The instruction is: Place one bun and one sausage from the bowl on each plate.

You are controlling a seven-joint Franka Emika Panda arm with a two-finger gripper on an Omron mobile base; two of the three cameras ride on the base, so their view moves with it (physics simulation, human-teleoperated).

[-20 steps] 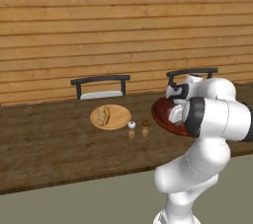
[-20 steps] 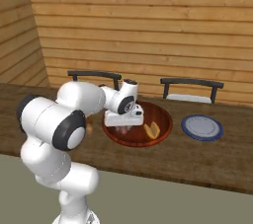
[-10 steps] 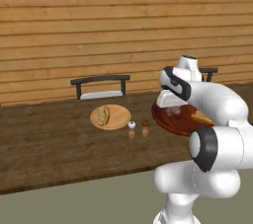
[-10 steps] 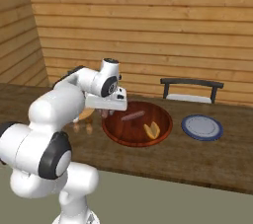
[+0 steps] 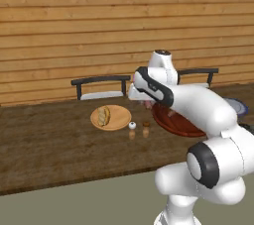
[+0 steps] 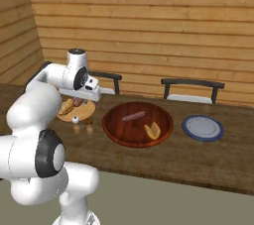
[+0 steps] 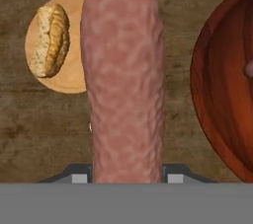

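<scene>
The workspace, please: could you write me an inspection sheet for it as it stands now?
Surface: dark wooden table.
Job's things: bowl holds one sausage and one bun; tan plate has a bun; blue-grey plate bare.
Clutter: two small shakers beside the tan plate.
Grippers: tool holds a sausage near the tan plate.
Cables: nothing seen.
Surroundings: plank wall, two chairs.

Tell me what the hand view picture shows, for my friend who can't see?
A big pink sausage held in the hand runs up the middle. Behind it, a bun lies on a tan plate, and the reddish bowl sits opposite.
</scene>
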